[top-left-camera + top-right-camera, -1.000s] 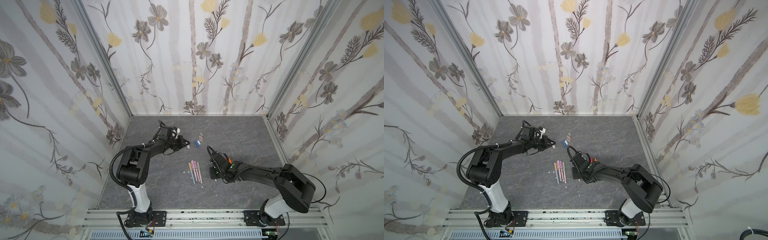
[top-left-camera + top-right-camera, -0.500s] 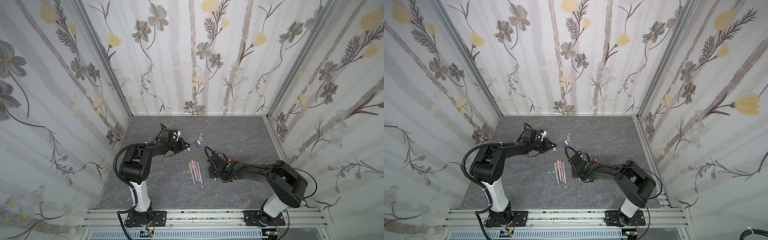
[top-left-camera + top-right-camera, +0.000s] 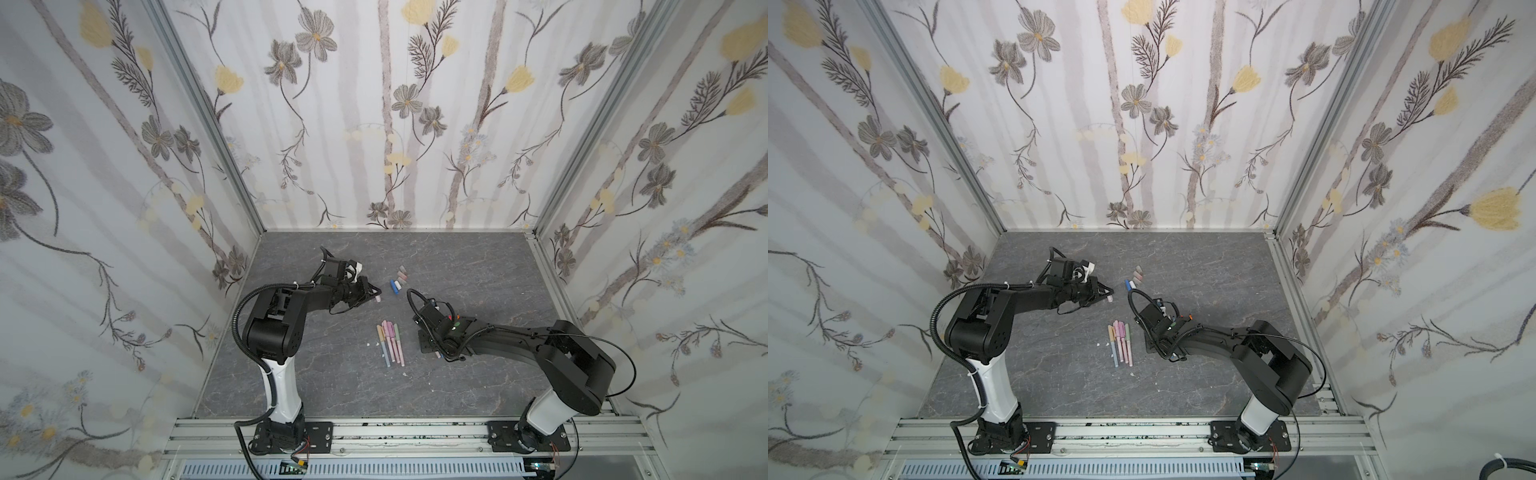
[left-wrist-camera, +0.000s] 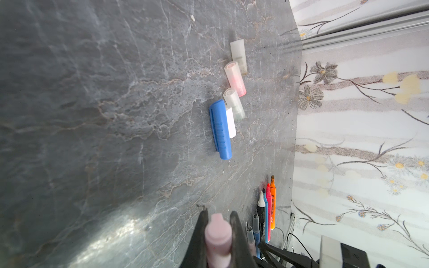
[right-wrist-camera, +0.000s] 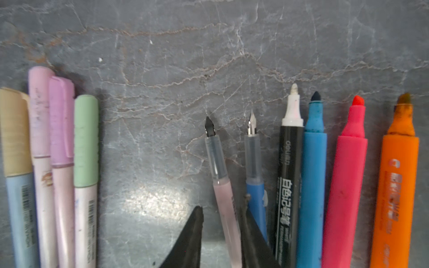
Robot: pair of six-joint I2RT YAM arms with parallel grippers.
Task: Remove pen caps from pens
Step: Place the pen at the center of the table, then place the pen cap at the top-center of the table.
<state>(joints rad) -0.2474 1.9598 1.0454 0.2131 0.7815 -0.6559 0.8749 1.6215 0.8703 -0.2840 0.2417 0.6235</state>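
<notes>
left claw (image 4: 219, 215) is clamped on a pale pink cap (image 4: 218, 236), held low over the desk (image 4: 92, 116), a little left of its middle and nearer the back edge than the front. five loose caps (image 4: 234, 103) lie in a short row just past it, toward the back edge: one cloudy grey, one pink-tinted, one clear, one white and a longer blue cap (image 4: 220, 130). the white one touches the blue.

right claw (image 5: 221, 206) has its fingers (image 5: 192, 239) apart, set either side of a thin pink pen (image 5: 217, 162) that lies bare-nibbed on the desk. the pen sits close against one finger, with a clear gap to the other. next to it five more bare pens (image 5: 312, 174) lie side by side: a blue nib pen, a black-and-white marker, a blue marker, a red-pink highlighter and an orange one. in both top views the right arm (image 3: 511, 343) covers most of these.

four capped pens (image 3: 390, 341) lie packed together near the desk's middle, between the two arms. their tan, pink, lilac and green caps point toward the back edge. a few white specks (image 3: 368, 344) lie near them.
</notes>
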